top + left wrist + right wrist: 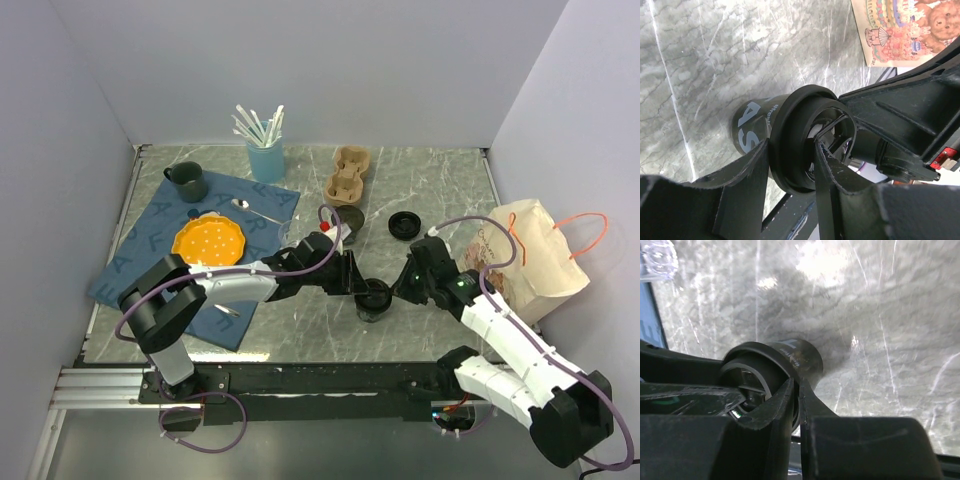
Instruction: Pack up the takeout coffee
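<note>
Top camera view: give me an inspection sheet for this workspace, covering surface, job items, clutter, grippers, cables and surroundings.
Surface: grey marble-look table, blue placemat at left.
Job's things: black takeout cup standing at centre, black lid on; another black lid lies apart behind it; paper bag at right.
Clutter: orange plate, green mug, spoon, straw cup, cardboard carrier.
Grippers: left gripper pinches the cup's rim; right gripper is shut, fingertips against the opposite rim.
Cables: purple cable loops along each arm.
Surroundings: plain grey walls.
</note>
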Motion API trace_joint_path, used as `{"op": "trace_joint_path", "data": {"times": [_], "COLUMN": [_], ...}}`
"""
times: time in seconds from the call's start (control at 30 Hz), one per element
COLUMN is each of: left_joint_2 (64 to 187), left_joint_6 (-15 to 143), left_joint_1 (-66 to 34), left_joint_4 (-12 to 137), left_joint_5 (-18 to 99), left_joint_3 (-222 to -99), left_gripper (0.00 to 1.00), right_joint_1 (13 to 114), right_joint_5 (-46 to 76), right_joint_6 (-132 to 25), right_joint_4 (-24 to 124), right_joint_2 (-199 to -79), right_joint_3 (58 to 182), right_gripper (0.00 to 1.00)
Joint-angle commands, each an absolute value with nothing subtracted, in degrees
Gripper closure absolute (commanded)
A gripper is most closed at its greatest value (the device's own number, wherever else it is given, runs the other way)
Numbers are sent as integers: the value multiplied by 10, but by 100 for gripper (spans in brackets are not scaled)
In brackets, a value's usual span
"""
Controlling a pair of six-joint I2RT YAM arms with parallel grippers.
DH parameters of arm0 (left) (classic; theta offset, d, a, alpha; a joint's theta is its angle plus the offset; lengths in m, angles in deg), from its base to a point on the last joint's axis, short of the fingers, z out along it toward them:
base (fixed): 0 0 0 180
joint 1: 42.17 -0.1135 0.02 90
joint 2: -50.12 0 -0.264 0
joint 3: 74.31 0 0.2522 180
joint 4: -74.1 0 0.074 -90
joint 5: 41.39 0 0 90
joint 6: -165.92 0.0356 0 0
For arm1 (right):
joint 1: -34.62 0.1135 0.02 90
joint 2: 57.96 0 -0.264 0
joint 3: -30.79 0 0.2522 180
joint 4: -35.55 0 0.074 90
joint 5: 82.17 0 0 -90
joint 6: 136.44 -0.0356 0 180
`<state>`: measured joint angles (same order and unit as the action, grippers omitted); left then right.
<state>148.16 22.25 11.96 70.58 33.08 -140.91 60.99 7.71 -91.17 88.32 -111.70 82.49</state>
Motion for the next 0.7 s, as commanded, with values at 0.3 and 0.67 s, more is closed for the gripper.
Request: {"op": "trace_joint_path", "data": {"times": [0.3,0.67], "left_joint_2": [1566,1557], "left_joint_6": [274,271], "left_joint_1": [126,125], "left_joint_4": [457,451], "left_joint_5": [426,434], "left_joint_3": [-1348,-1353], "left_gripper": [58,58], "right_joint_1": [610,609], "right_joint_5": [95,108], "right_joint_6": [-903,-880], "right_joint_4": [933,1000], "right_joint_2": [-1110,-1114], "right_joint_3": [793,887], "right_gripper": [83,73]}}
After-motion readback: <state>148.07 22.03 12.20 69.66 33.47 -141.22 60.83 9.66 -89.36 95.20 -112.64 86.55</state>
